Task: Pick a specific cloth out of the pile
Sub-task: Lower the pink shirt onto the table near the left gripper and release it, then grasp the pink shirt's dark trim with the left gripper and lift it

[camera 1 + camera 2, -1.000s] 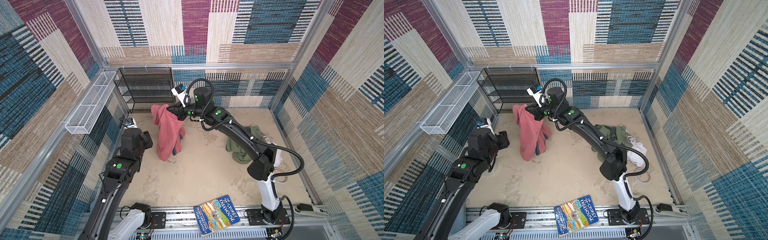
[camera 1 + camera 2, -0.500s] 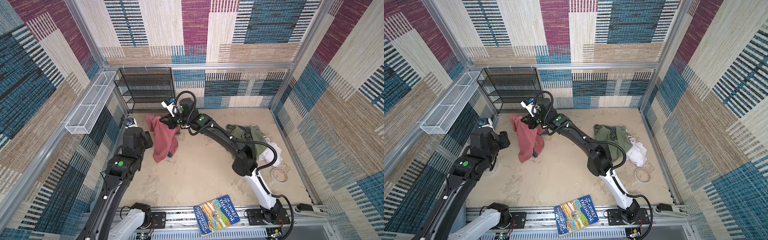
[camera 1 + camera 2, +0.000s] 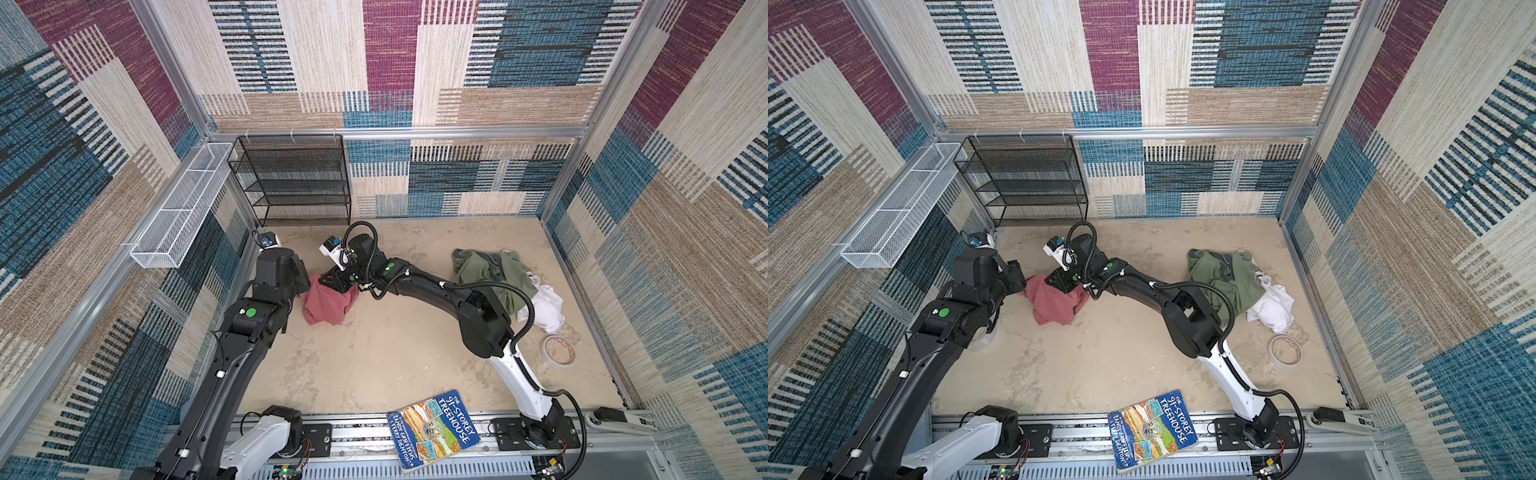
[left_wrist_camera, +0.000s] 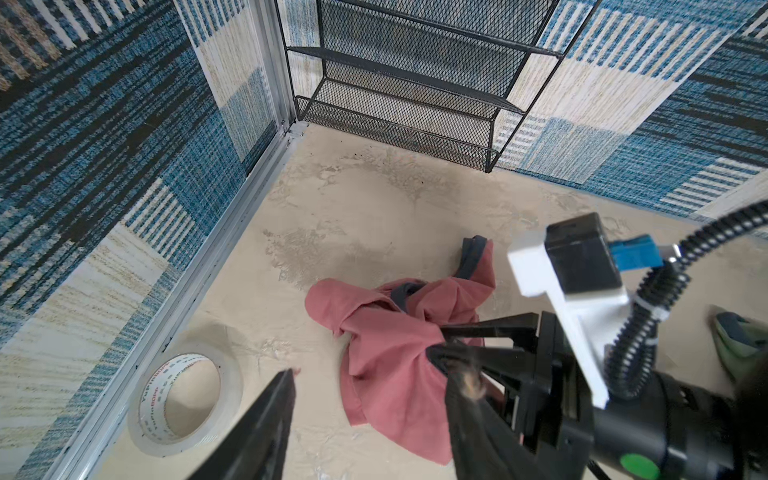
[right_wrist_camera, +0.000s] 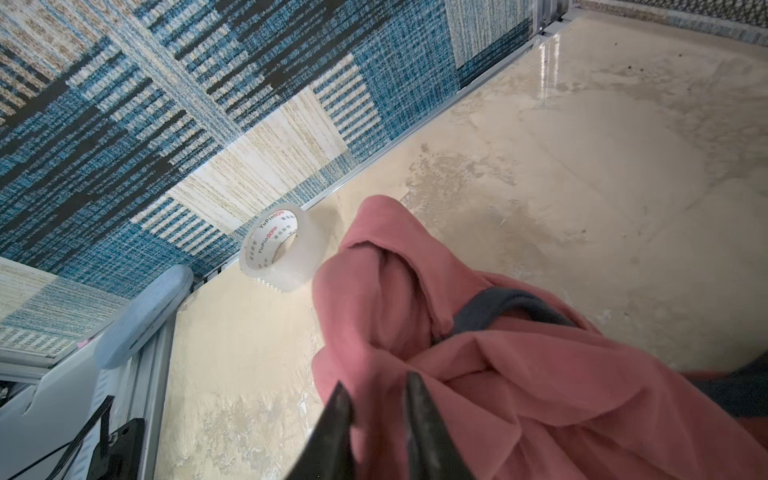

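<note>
Salmon-pink cloth (image 3: 328, 303) lies crumpled, well apart from the pile (image 3: 482, 270). The right gripper (image 5: 377, 381) is over it, jaws slightly parted. The left gripper (image 4: 370, 374) gapes empty.

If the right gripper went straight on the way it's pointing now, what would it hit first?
The cloth. In the right wrist view the right gripper points straight into its pink folds, heaped on the table. Depth is unclear, but the fabric looks very close ahead.
</note>
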Tool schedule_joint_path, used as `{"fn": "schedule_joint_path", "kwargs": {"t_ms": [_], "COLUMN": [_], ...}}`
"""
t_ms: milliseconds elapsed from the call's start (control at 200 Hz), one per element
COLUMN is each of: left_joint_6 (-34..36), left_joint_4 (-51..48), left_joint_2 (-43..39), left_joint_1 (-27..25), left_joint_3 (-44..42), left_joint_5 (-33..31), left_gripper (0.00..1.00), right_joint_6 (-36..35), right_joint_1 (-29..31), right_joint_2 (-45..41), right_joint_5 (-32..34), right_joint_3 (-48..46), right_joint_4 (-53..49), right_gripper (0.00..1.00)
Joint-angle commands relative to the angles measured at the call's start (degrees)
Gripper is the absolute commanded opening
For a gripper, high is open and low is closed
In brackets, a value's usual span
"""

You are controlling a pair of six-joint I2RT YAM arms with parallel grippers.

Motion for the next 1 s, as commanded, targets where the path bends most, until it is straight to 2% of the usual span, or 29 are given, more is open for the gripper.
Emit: {"fn": "schedule_joint_path", "kwargs": {"t_ms": [0, 100, 205, 300, 456, 576, 701, 896, 996], "left_joint_6": [0.0, -0.2, -0.5, -0.7, -1.0, -0.5, 0.9, 3.3, 4.9], "left_joint_4": [2.5, 3.9, 5.0, 6.5, 8.1, 10.0, 11.9, 10.3, 8.6], "left_joint_2": [1.0, 2.1, 3.6, 5.4, 9.8, 14.3, 20.2, 33.3, 40.2], "left_joint_1": [0.0, 0.0, 0.0, 0.0, -0.2, -1.2, -2.7, -3.2, -3.2], "left_joint_3": [0.2, -0.4, -0.8, -1.1, 0.2, 1.0, 2.3, 12.2, 18.2], "left_joint_5": [2.5, 3.2, 4.1, 5.9, 8.4, 9.9, 8.8, 12.1, 11.8], "left_gripper": [0.61, 0.61, 0.6, 0.6, 0.6, 0.59, 0.58, 0.59, 0.65], "right_joint_6": [0.8, 0.9, 1.3, 1.7, 5.2, 5.0, 5.0, 5.4, 5.8], "right_joint_1": [0.0, 0.0, 0.0, -0.7, -4.6, -7.0, -9.0, -11.0, -11.7], "right_joint_2": [-4.0, -9.2, -14.6, -18.7, -24.0, -27.8, -31.0, -34.6, -36.1], "right_joint_5": [2.4, 4.0, 5.6, 6.4, 3.3, 5.9, 7.3, 8.5, 8.9], "right_joint_3": [-4.5, -11.7, -19.1, -24.5, -31.9, -36.4, -40.2, -45.3, -47.5], "right_joint_4": [6.5, 9.5, 12.5, 14.1, 16.8, 17.4, 17.6, 18.6, 19.0], "right_gripper": [0.4, 0.46, 0.48, 0.48, 0.47, 0.47, 0.47, 0.47, 0.47]}}
